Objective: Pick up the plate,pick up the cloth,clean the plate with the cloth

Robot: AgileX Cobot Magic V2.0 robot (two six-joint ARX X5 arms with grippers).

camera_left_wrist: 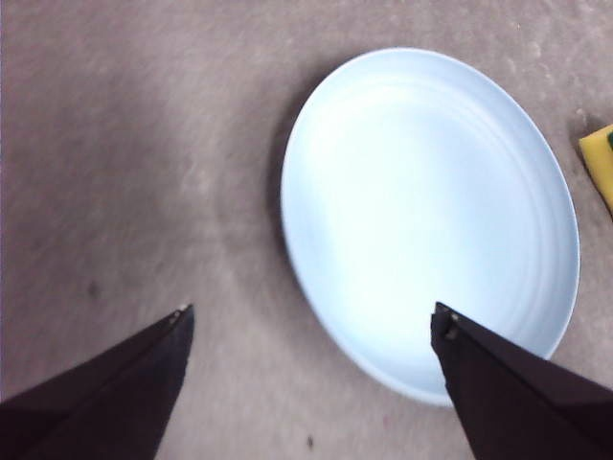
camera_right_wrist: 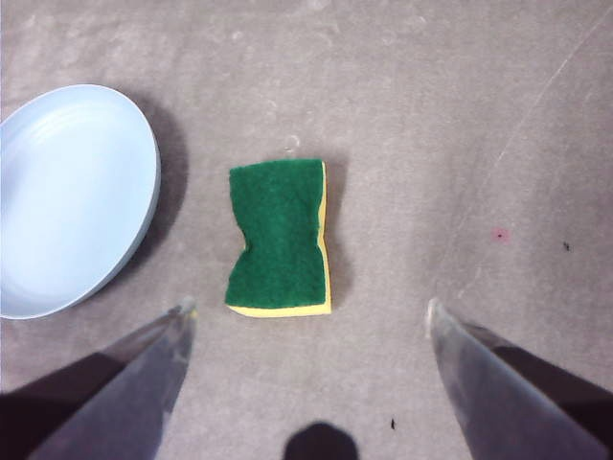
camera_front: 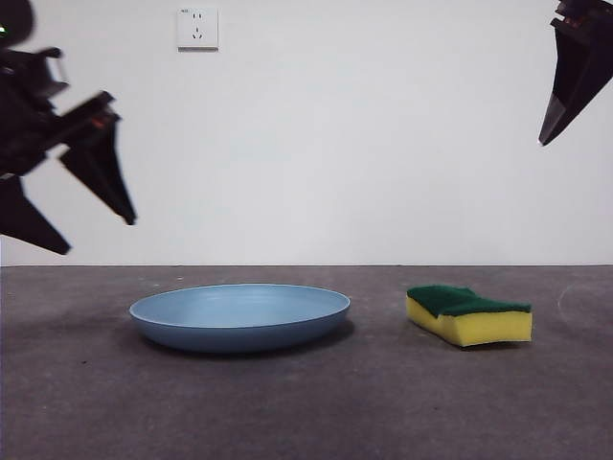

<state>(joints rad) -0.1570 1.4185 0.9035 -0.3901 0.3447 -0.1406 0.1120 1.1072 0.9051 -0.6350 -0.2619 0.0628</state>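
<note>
Just one plate (camera_front: 239, 317), one sponge (camera_front: 468, 314), apart on table (camera_front: 306, 412).

Ahead of me a plain white wall (camera_front: 383, 144) fills the far side, evenly lit, with a white power socket (camera_front: 197, 28) high on its left. Below it the grey, slightly mottled table surface (camera_front: 306, 412) stretches toward me, marked with faint scuffs and small dark specks.

Grey, scuffed table (camera_front: 306, 412), bearing a light-blue plate (camera_front: 239, 316) and, well apart beside it, a yellow-and-green sponge (camera_front: 469, 314).
</note>
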